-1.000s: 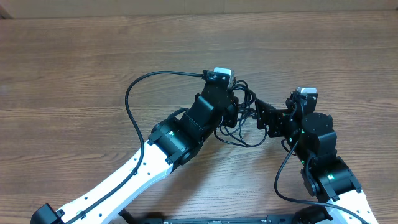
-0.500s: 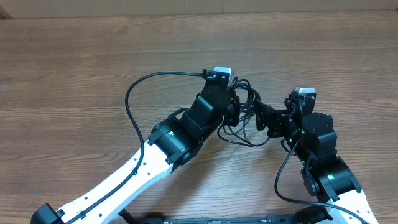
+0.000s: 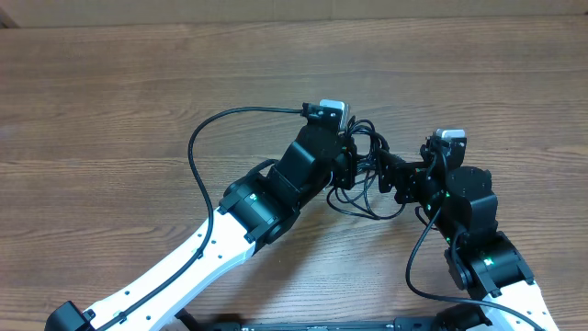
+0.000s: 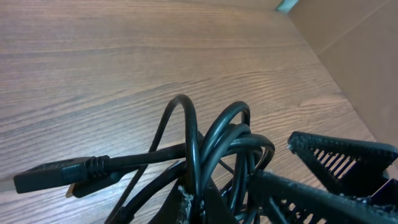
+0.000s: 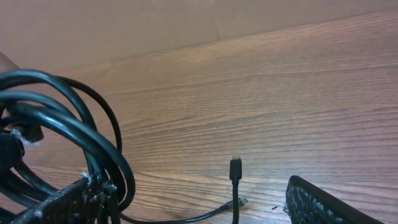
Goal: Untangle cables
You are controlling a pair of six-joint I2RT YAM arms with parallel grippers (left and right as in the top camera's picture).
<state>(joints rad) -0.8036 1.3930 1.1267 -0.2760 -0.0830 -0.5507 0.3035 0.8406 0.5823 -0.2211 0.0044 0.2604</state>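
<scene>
table [image 3: 110,92]: brown wood grain | backdrop [image 5: 186,25]: plain tan panel along far edge

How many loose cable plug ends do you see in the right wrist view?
2: one black plug is mid-frame in the air above the table, a smaller plug end just below it in the picture. More may be hidden in the cable bundle.
</scene>
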